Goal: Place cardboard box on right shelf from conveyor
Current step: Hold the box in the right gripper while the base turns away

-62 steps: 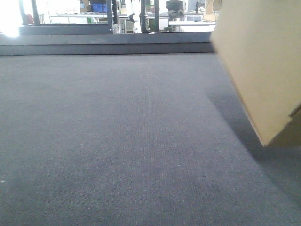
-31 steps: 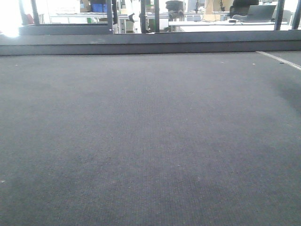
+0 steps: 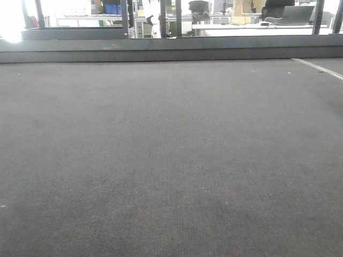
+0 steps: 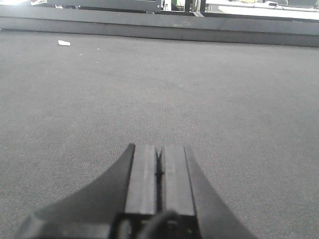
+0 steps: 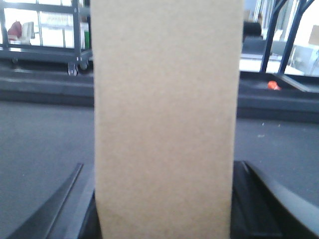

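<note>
The cardboard box (image 5: 164,99) is a plain tan slab that fills the middle of the right wrist view, standing upright. My right gripper (image 5: 163,167) is shut on it, with a dark finger showing on either side of the box. The box hangs over the dark grey woven conveyor (image 5: 40,139). My left gripper (image 4: 159,150) is shut on nothing, its pads pressed together low over the conveyor (image 4: 149,89). The front view shows only bare conveyor (image 3: 171,150), with no box and no gripper. The right shelf is out of view.
A dark raised edge rail (image 3: 123,53) runs along the belt's far side. A small white scrap (image 4: 64,43) lies on the belt at the far left. Beyond the belt are a wheeled grey rack (image 5: 45,50), a small orange item (image 5: 272,85) and a table with a laptop (image 3: 292,13).
One second ago the box hung tilted at the right edge of the front view. It left that view to the right half a second ago, and nothing has shifted there since.
</note>
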`<action>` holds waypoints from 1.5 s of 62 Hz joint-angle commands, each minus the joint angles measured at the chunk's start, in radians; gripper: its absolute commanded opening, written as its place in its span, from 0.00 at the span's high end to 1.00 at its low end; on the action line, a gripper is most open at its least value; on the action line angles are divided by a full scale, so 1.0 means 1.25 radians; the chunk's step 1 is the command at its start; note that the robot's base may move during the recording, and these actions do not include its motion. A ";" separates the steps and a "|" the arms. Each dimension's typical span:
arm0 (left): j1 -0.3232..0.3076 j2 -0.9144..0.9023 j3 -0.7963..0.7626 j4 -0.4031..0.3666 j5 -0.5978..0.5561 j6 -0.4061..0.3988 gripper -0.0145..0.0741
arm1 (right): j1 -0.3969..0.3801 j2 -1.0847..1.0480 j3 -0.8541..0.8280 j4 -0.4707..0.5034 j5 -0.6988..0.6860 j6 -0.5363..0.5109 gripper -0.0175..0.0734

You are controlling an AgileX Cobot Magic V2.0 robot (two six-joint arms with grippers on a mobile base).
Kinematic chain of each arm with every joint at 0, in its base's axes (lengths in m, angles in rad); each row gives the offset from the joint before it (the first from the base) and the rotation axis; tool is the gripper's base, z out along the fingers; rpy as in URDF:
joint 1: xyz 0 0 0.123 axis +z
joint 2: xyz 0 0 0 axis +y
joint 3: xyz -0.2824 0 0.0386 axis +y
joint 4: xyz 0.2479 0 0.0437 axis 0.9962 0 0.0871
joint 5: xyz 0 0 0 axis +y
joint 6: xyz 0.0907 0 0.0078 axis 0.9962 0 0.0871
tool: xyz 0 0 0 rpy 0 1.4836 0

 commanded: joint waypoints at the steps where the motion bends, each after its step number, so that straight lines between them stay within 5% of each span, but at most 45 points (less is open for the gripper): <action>1: -0.004 -0.004 0.005 -0.005 -0.068 0.000 0.97 | -0.003 -0.029 -0.020 0.003 -0.047 -0.010 0.76; 93: -0.004 -0.004 0.005 -0.005 -0.068 0.000 0.97 | -0.003 -0.036 -0.020 0.003 -0.041 -0.010 0.76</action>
